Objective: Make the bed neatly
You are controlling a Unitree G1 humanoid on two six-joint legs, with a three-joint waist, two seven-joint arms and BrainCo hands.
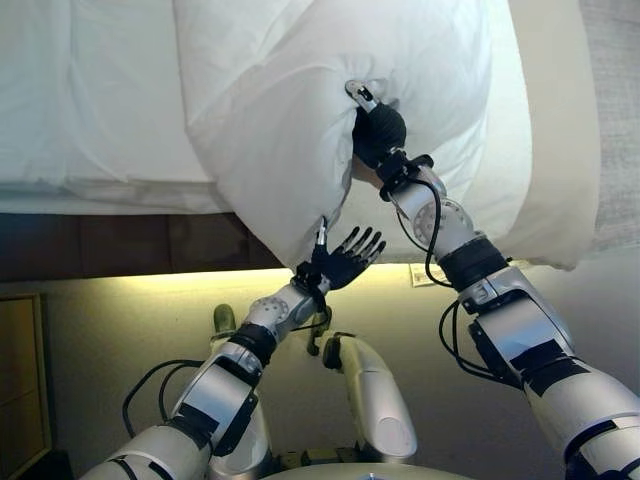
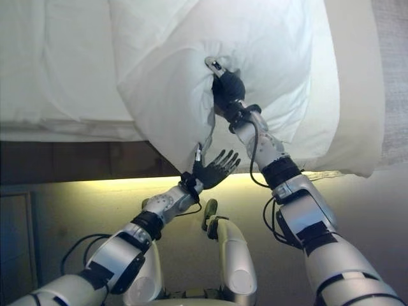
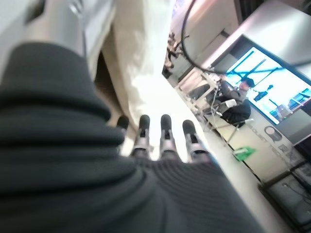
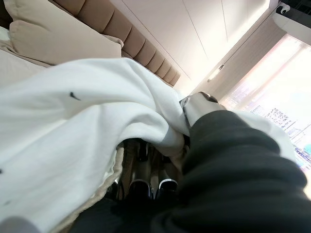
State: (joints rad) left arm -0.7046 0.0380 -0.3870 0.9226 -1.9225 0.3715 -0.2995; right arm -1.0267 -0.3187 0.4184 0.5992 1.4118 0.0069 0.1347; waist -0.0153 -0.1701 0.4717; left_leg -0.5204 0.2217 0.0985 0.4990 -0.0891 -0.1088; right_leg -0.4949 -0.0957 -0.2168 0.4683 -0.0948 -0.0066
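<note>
Gripping white duvet (image 1: 300, 130) right hand (image 1: 378, 130), left hand (image 1: 345, 258) open beneath, bed (image 1: 90, 110)

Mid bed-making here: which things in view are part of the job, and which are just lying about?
Part of the job:
- puffy white duvet, a fold gripped by the right hand
- white bed sheet
- left hand, fingers spread, at the duvet's hanging corner

Just lying about:
- beige padded cushion by the headboard
- seated person near a large screen

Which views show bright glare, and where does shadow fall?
Left wrist view: a glaring bright screen beyond the left hand. Right wrist view: a washed-out window. Left eye view: dark shadow under the white duvet, beside a lit strip.
</note>
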